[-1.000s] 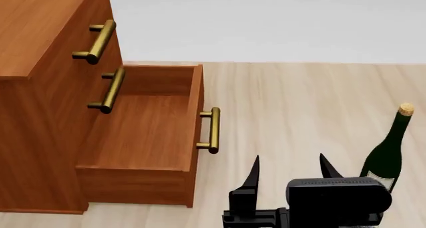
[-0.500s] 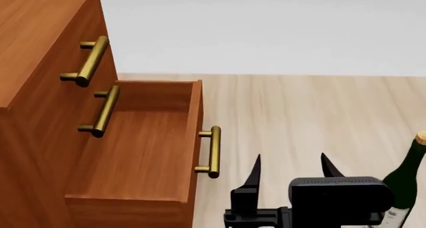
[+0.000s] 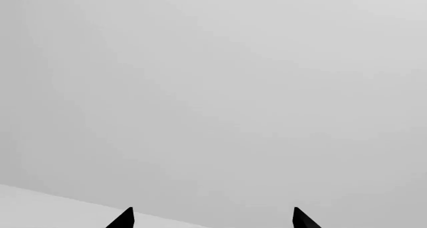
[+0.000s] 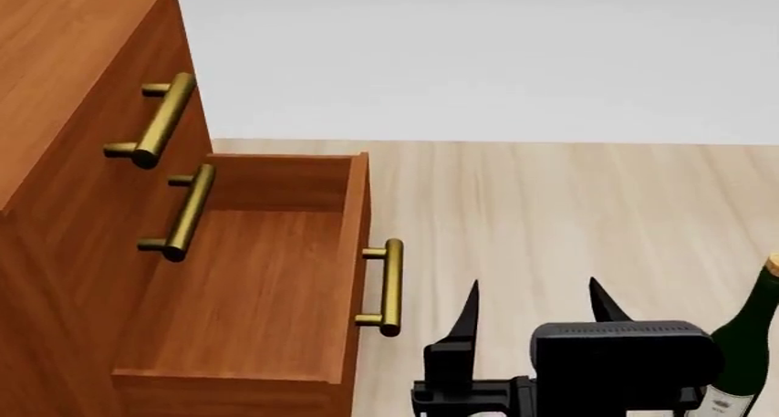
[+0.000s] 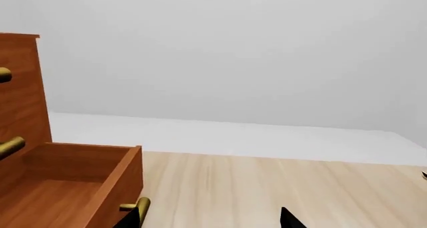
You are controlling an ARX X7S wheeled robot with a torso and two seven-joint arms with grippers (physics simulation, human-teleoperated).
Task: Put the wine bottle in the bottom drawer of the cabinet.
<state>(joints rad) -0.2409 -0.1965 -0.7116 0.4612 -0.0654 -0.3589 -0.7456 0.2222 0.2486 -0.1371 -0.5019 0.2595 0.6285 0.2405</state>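
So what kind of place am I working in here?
Likely a bare simulated room, not a furnished home: pale wood plank tabletop, blank white wall, and only a reddish-brown wooden three-drawer cabinet with its bottom drawer open, plus a dark green glass wine bottle standing on the table.

The reddish-brown wooden three-drawer cabinet (image 4: 73, 207) is viewed from above at nine o'clock by the head camera. Its open lowest drawer (image 5: 73, 188) is shared with the low, level right wrist view. Only blank grey wall is faced by the left wrist camera.
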